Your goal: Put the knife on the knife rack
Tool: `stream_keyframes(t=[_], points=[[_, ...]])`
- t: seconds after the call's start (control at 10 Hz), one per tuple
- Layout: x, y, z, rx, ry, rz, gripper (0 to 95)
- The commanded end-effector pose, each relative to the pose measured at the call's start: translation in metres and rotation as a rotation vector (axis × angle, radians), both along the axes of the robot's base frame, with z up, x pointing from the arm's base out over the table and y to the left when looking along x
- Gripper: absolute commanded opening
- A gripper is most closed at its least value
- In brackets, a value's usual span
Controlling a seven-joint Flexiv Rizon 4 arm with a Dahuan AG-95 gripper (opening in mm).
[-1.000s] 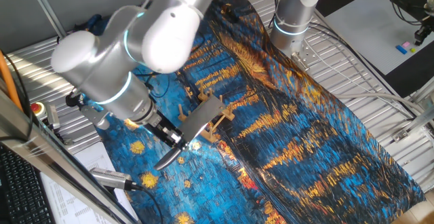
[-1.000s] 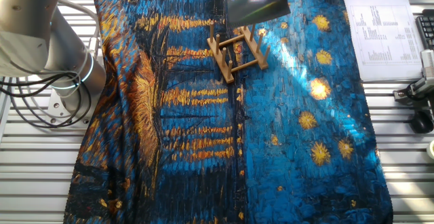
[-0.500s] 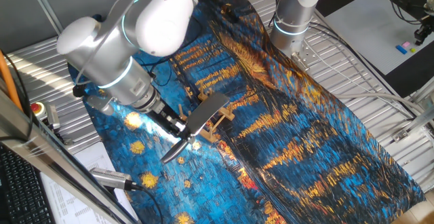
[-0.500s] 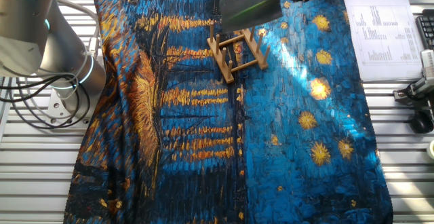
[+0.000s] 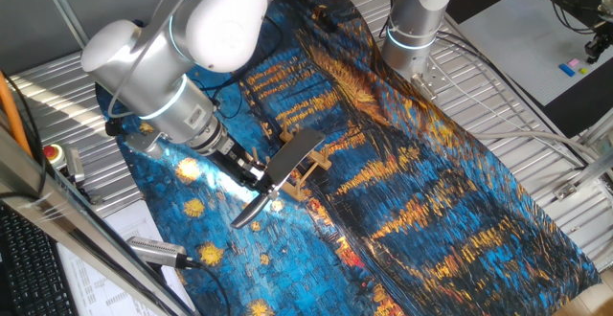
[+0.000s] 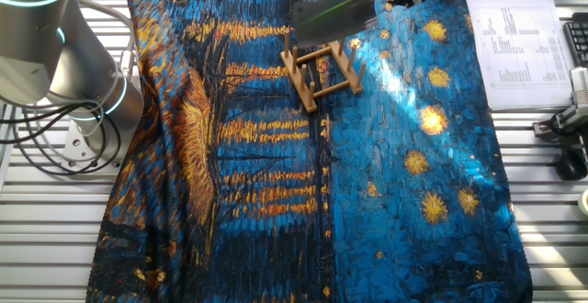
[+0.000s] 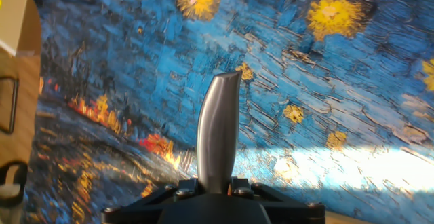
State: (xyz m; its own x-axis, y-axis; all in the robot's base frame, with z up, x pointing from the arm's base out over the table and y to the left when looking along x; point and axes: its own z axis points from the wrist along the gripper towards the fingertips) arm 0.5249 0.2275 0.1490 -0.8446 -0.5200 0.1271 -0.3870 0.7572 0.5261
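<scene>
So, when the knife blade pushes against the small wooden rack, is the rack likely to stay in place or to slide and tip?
The knife rack is built of thin wooden rails and pegs, so it is probably light. It sits on a wrinkled cloth with no visible fixing, so a sideways push from the knife may slide it. Its base looks wide and low, so tipping seems less likely.

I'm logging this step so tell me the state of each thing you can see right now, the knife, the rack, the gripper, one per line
knife: held by its handle, off the cloth, blade over the rack, not yet seated in a slot.
knife rack: standing upright on the cloth, slots without a knife.
gripper: shut on the knife handle.
cloth: spread over the table, creased.
</scene>
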Motion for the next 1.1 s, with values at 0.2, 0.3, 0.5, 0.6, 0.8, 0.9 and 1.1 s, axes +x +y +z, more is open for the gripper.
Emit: stream_keyframes(t=[0.2, 0.3, 0.5, 0.6, 0.8, 0.9, 1.1], points=[[-0.0039, -0.0027, -0.0024, 0.013, -0.005, 0.038, 0.0], [-0.0042, -0.0029, -0.0026, 0.015, 0.001, 0.043, 0.0], [-0.0052, -0.0037, -0.0035, 0.023, 0.006, 0.055, 0.0], [-0.0065, -0.0044, -0.0041, 0.031, 0.008, 0.052, 0.0], [-0.0085, -0.0056, -0.0055, 0.046, 0.018, 0.028, 0.0], [-0.0088, -0.0058, -0.0059, 0.045, 0.019, 0.028, 0.0], [-0.0104, -0.0070, -0.0078, 0.050, 0.019, 0.037, 0.0]])
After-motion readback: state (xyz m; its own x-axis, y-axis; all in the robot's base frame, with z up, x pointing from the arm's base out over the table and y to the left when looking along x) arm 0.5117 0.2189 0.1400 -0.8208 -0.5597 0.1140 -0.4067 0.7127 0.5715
